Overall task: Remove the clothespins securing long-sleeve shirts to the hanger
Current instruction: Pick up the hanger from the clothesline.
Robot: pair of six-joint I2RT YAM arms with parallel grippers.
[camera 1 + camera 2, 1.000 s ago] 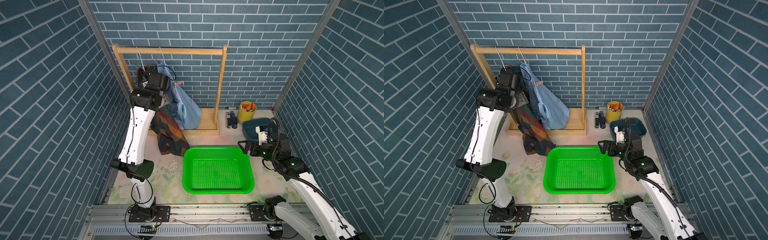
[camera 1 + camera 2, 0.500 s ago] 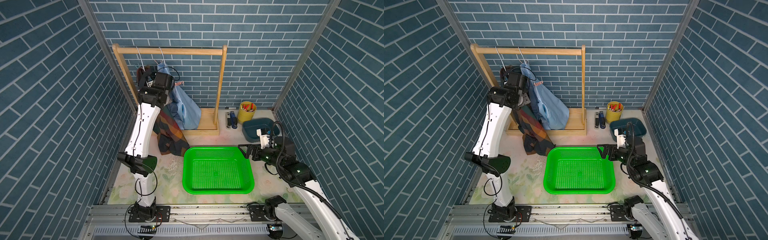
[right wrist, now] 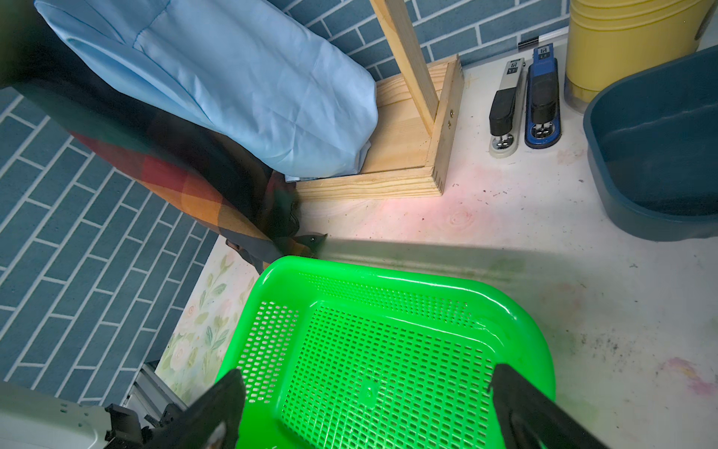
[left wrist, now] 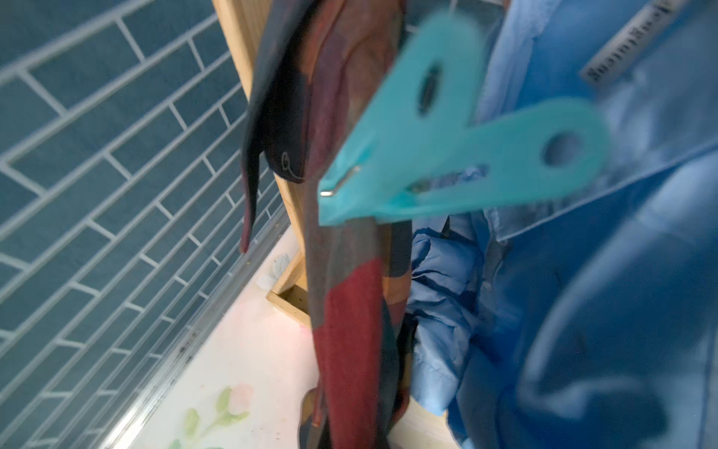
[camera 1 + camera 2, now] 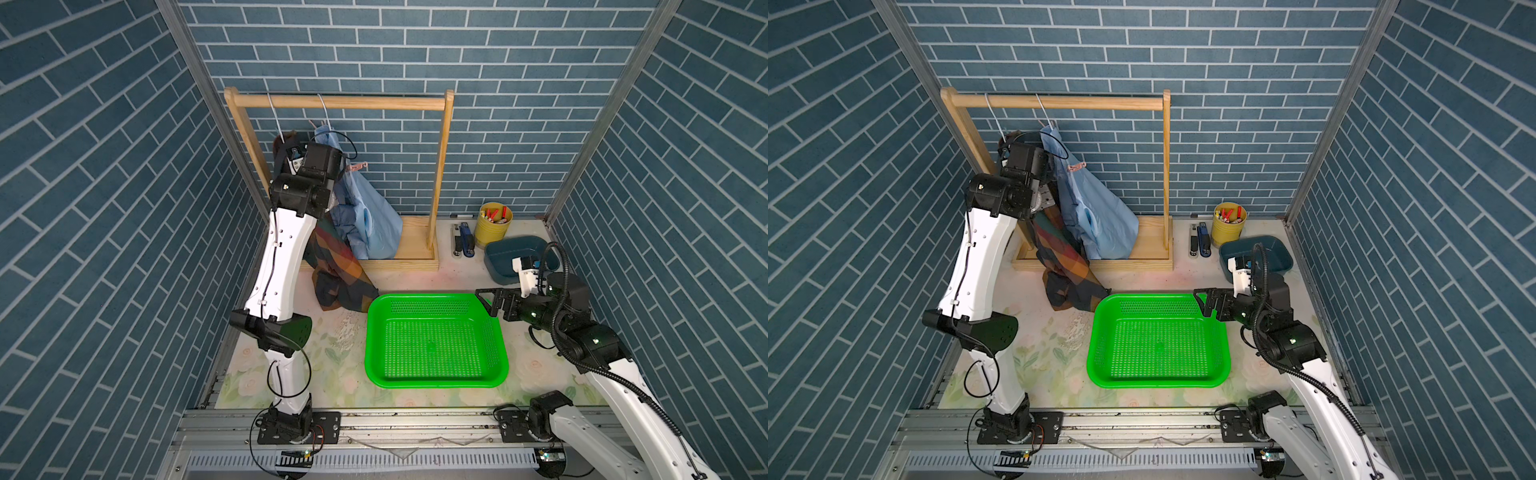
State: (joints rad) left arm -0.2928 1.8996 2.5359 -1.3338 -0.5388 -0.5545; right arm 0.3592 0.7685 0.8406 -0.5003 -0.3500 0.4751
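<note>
The left arm has leaned in closer to the hanging shirts and the left gripper (image 5: 289,153) has closed since a second ago; the right arm has barely shifted.

In both top views the left gripper sits high at the far left, under the wooden rack (image 5: 340,102) and against the top of the plaid shirt (image 5: 337,266). Its jaws are together, but the wrist hides what they pinch. Just right of it, a pink clothespin (image 5: 358,167) is clipped to the pale blue shirt (image 5: 370,220). The right gripper (image 5: 1204,302) hangs wide open and empty over the far right corner of the green basket (image 5: 1158,296).

In the left wrist view a teal clothespin (image 4: 447,155), blurred, bites the plaid shirt's upper edge with its handles spread. Whether the gripper has hold of it I cannot tell.

In the right wrist view the right gripper (image 3: 367,375) stands with jaws far apart above the basket.
</note>
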